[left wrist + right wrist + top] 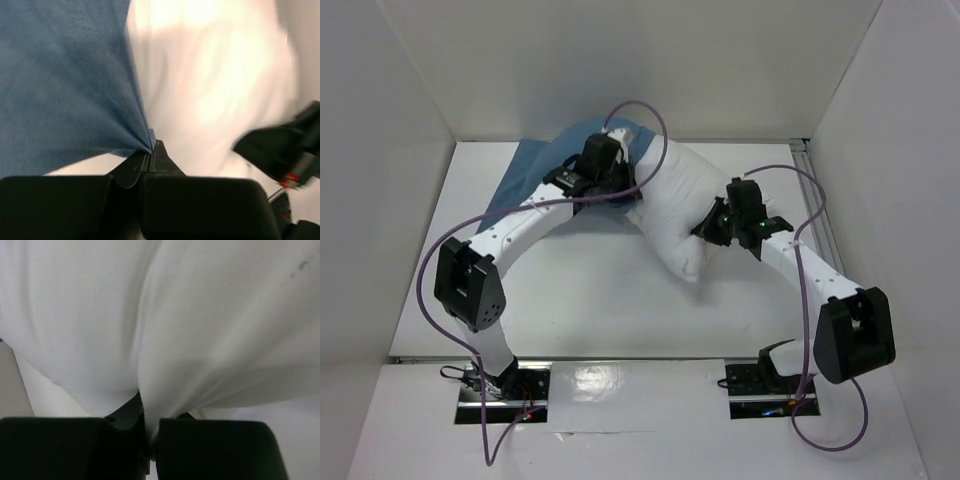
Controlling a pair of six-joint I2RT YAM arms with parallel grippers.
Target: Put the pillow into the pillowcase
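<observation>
Blue pillowcase [65, 80] pinched in left gripper [151, 152], far side of table [580, 290]; right gripper [148, 410] clamps white pillow [680, 195] just beside it. Insertion looks barely begun. Next: hold mouth open, feed pillow in.

Pillowcase [535, 175] left of pillow [675, 200]

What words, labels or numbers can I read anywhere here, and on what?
None can be read.
The pillow has only small dark specks, no print.
The pillowcase is plain blue.
The left arm and right arm show no legible lettering.
</observation>
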